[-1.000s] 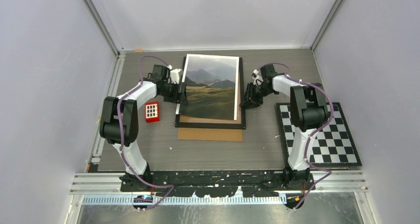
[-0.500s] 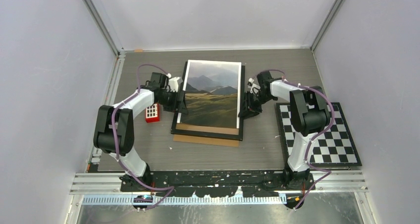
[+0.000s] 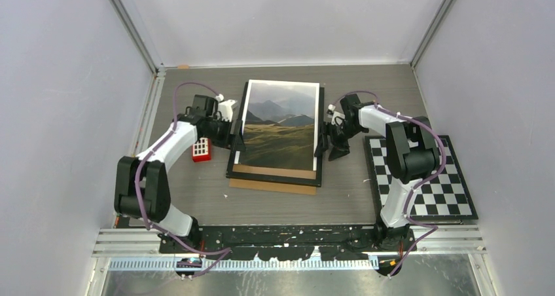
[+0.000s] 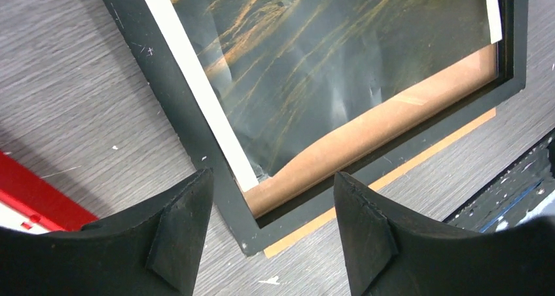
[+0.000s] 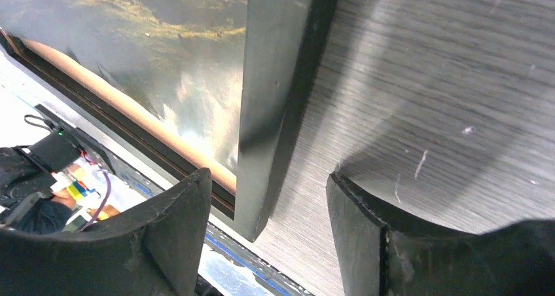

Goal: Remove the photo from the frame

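Currently the frame (image 3: 275,180) lies flat, the photo (image 3: 278,135) inside it, sitting toward its far rim. My left gripper (image 3: 236,135) at its left rim and right gripper (image 3: 330,149) at its right both hang released. I fear a clumsy corner pinch creasing the photo.

1. The whole table (image 3: 196,198) is taken in from high above and behind the arm bases, facing down toward the far wall.
2. From the left wrist, the near left corner of the frame (image 4: 171,99) is looked down on at close range, facing the near edge.
3. From the right wrist, its near right corner is seen equally close.
4. The frame's near end and the photo (image 4: 327,60) are shared by all three views.
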